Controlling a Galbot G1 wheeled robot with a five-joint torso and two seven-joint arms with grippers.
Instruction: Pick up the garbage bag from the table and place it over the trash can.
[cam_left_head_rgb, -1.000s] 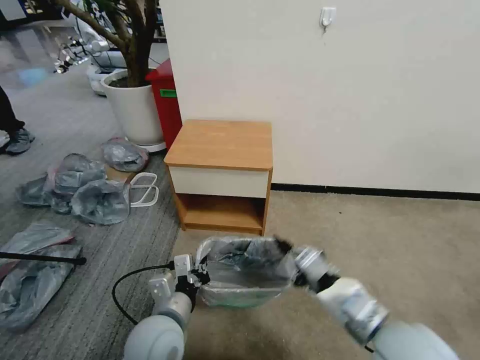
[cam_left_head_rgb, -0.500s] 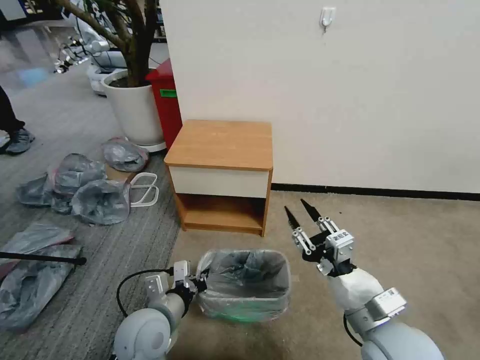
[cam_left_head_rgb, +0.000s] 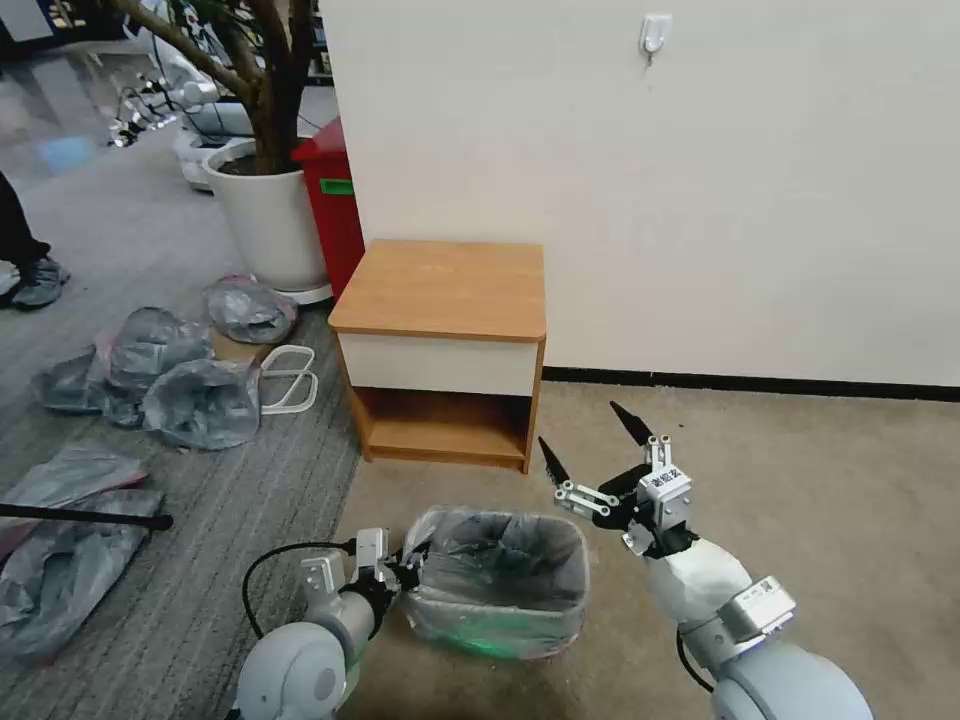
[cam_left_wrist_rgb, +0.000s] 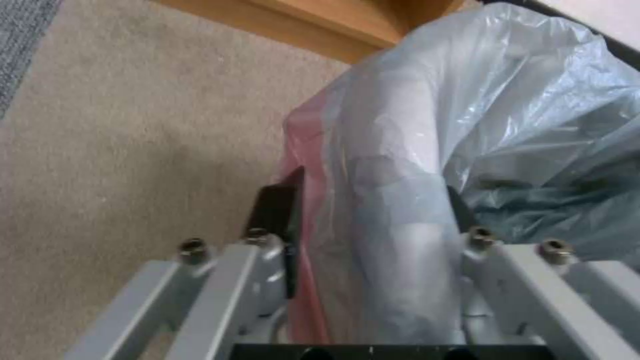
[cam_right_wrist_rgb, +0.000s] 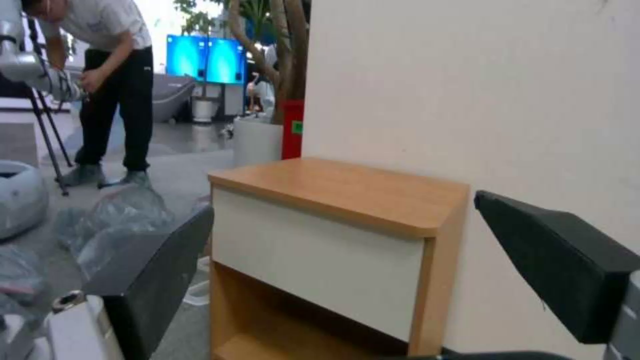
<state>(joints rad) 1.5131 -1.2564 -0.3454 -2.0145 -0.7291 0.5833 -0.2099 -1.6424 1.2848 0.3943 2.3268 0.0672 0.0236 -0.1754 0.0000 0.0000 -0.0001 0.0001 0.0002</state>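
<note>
- Lining the trash can (cam_left_head_rgb: 497, 625) on the floor, the garbage bag (cam_left_head_rgb: 500, 560) is draped over its rim, pink band on the outside.
- The left gripper (cam_left_head_rgb: 408, 566) has its jaws clamped on the bagged rim (cam_left_wrist_rgb: 373, 240) at the can's left side, one finger (cam_left_wrist_rgb: 277, 210) outside, the other seemingly inside.
- The right gripper (cam_left_head_rgb: 590, 450) hangs clear of the can's far right corner, jaws wide apart, empty.
- The desk (cam_left_head_rgb: 445, 290) stands beyond both, against the wall.

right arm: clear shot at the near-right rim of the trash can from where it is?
Probably yes. The right gripper hangs open just above and beside the trash can's right corner, with bare carpet between them. The left gripper is on the opposite side.
</note>
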